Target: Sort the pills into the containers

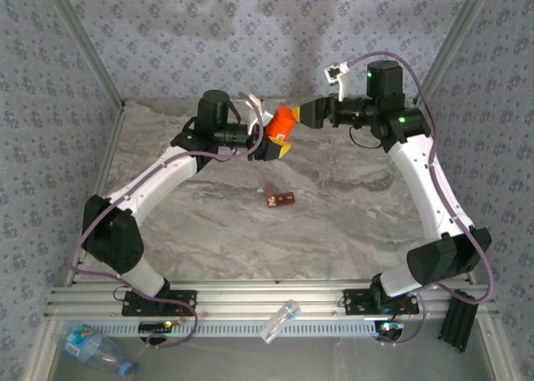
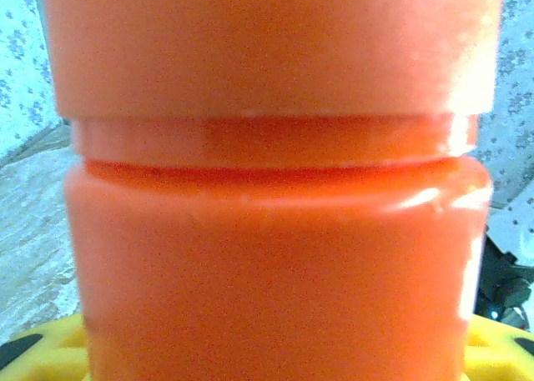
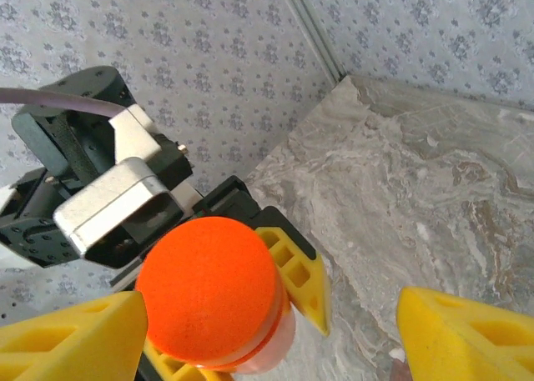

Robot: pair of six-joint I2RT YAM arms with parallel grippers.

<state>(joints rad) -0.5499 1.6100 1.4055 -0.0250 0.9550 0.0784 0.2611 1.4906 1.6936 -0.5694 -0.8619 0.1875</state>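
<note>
Brown pills (image 1: 279,200) lie on the counter (image 1: 250,239). Beyond them, the left gripper (image 1: 279,147) pinches the orange bottle (image 2: 267,273) aloft. The right gripper (image 3: 271,339), spread, flanks its cap (image 3: 207,285). Best to centre, close squarely, then twist without tilting.

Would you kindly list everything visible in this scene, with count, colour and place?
pill bottle: one, orange-red, held above the far middle of the table
small pieces: a little cluster, brown, mid-table; count too small to tell
vial: one, clear, lying on the metal rail between the arm bases
water bottle: one, clear with a blue label, lying at the near left corner
table: one, grey marbled
arms: two, black and white, left and right
left arm's fingers: yellow, shut on the pill bottle
right arm's fingers: yellow, open, either side of the bottle's cap
</note>
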